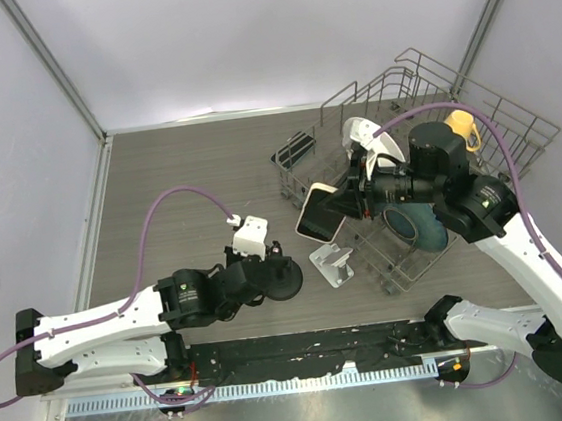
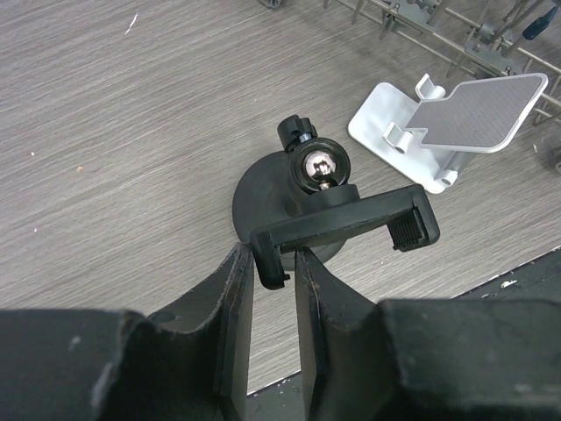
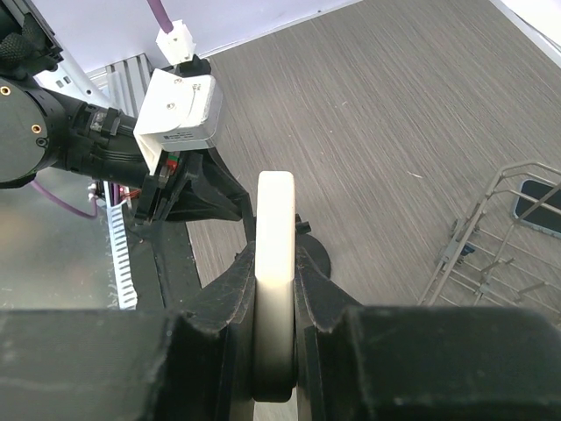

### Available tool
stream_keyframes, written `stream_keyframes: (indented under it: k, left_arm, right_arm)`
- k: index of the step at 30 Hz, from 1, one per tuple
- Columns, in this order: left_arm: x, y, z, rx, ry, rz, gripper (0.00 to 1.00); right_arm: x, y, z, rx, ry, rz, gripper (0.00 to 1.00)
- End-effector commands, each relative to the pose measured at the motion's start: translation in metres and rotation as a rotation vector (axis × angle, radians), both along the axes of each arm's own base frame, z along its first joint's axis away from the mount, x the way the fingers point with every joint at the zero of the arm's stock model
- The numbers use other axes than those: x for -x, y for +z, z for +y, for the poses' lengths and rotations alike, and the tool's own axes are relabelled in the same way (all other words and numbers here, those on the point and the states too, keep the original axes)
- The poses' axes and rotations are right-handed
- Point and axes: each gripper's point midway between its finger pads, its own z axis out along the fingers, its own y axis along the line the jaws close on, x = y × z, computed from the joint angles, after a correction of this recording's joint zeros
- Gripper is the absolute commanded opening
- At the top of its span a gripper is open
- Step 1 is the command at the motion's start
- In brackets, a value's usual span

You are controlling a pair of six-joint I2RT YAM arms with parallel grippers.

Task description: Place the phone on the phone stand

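Right pincer (image 1: 341, 207): clenched on the phone (image 1: 318, 214), gripping it by one long side, with the thin edge upright between the fingers.
Phone: held in the air, clear of the table (image 1: 185, 160), just outside the dish rack (image 1: 512, 116). It sticks out ahead of the fingers toward the left arm, but its long axis seems to run across the fingers.
Phone stand (image 1: 332, 263): the white one sits on the table close under the phone, a little toward the arm bases, with nothing on its grey pad.
Key relation: the stand lies below and just nearer than the pincer, so the coming move looks like a short descent with the phone tipped back onto the pad.
Left pincer (image 2: 274, 272): its fingers straddle the end of the clamp bar (image 2: 351, 224) on a black ball-joint mount (image 2: 302, 189) beside the stand. I cannot tell whether they pinch it or stand free.
Nearer arm: the left is closer to the stand, but the right has the phone – the placing falls to it.
Risk: the black mount crowds the approach.
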Motion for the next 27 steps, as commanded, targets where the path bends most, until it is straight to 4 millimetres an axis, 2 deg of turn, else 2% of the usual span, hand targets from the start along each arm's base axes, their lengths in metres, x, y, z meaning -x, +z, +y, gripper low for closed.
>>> stream_keyframes:
  k: [1, 3, 5, 6, 7, 8, 10, 12, 14, 15, 16, 18, 19, 21, 22, 23, 27]
  left_arm:
    - [-0.006, 0.007, -0.007, 0.036, 0.013, -0.039, 0.24]
    - [-0.006, 0.007, -0.007, 0.039, 0.006, -0.043, 0.16]
    - [-0.005, 0.007, -0.007, 0.042, -0.004, -0.045, 0.08]
    - [-0.005, 0.007, -0.007, 0.044, -0.007, -0.045, 0.01]
    - [-0.004, 0.007, -0.006, 0.047, -0.013, -0.043, 0.00]
    - [-0.003, 0.005, -0.005, 0.043, -0.022, -0.042, 0.00]
    - [-0.001, 0.006, -0.004, 0.047, -0.048, -0.051, 0.00]
    - [0.000, 0.010, -0.005, 0.065, -0.071, -0.062, 0.00]
    - [0.003, 0.016, -0.004, 0.077, -0.108, -0.075, 0.00]
    - [0.004, 0.017, -0.004, 0.079, -0.119, -0.078, 0.00]
    - [0.004, 0.018, -0.003, 0.079, -0.130, -0.083, 0.00]
    - [0.008, 0.023, -0.003, 0.083, -0.176, -0.096, 0.00]
    - [0.009, 0.021, -0.002, 0.077, -0.190, -0.097, 0.00]
    - [0.012, 0.020, -0.003, 0.062, -0.236, -0.097, 0.00]
    - [0.013, 0.020, -0.004, 0.059, -0.251, -0.097, 0.00]
    - [0.015, 0.018, -0.005, 0.041, -0.277, -0.092, 0.00]
    - [0.020, 0.021, -0.008, 0.032, -0.339, -0.097, 0.00]
  right_arm:
    - [0.000, 0.027, 0.004, -0.063, 0.000, -0.065, 0.00]
    - [0.000, 0.024, 0.005, -0.054, -0.007, -0.077, 0.00]
    - [0.001, 0.015, 0.005, -0.021, 0.007, -0.116, 0.00]
    - [0.005, 0.009, 0.007, -0.004, 0.031, -0.124, 0.00]
    - [0.009, 0.001, 0.008, 0.019, 0.054, -0.134, 0.00]
    - [0.011, -0.010, 0.009, 0.058, 0.074, -0.122, 0.00]
    - [0.023, -0.016, 0.015, 0.086, 0.146, -0.133, 0.00]
    - [0.050, -0.025, 0.024, 0.097, 0.304, -0.129, 0.00]
    - [0.067, -0.036, 0.031, 0.128, 0.375, -0.144, 0.00]
    - [0.064, -0.043, 0.031, 0.171, 0.353, -0.186, 0.00]
    - [0.077, -0.050, 0.037, 0.193, 0.399, -0.201, 0.00]
    - [0.085, -0.057, 0.042, 0.214, 0.446, -0.202, 0.00]
    - [0.096, -0.060, 0.047, 0.206, 0.504, -0.215, 0.00]
    - [0.108, -0.050, 0.063, 0.132, 0.560, -0.278, 0.00]
    - [0.114, -0.057, 0.068, 0.124, 0.617, -0.328, 0.00]
    - [0.124, -0.051, 0.077, 0.085, 0.661, -0.381, 0.00]
    - [0.136, -0.054, 0.104, 0.038, 0.752, -0.435, 0.00]
